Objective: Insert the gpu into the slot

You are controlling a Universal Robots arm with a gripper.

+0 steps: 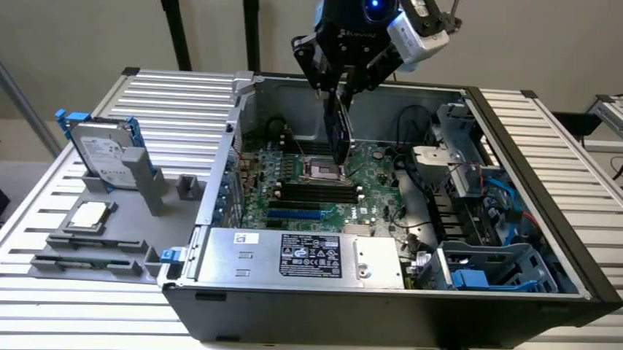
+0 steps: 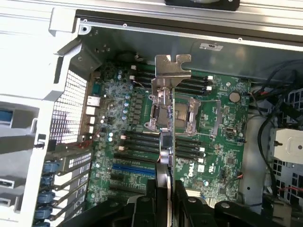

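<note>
I see an open computer case (image 1: 389,313) lying on its side on a slatted metal table (image 1: 175,95), its green motherboard (image 1: 375,186) facing up. My gripper (image 1: 341,91) hangs over the middle of the case, its jaws clamped on the gpu (image 1: 341,131), a thin black card.

In the exterior view the card's long axis stands nearly upright, dropping from the gripper toward the board. Its lower end is over the processor socket (image 1: 324,172); I cannot tell whether it touches. In the wrist view I see the card edge-on, its silver bracket (image 2: 171,70) at the end farthest from the gripper.

The blue slot (image 1: 295,216) lies nearer the power supply (image 1: 292,255), apart from the card, with nothing seated in it. Black memory slots (image 1: 311,193) lie between the socket and the blue slot. Black cables (image 1: 416,120) loop inside the case toward the exterior view's right. A hard drive (image 1: 102,154) stands in a grey holder on the table, at the exterior view's left.
</note>
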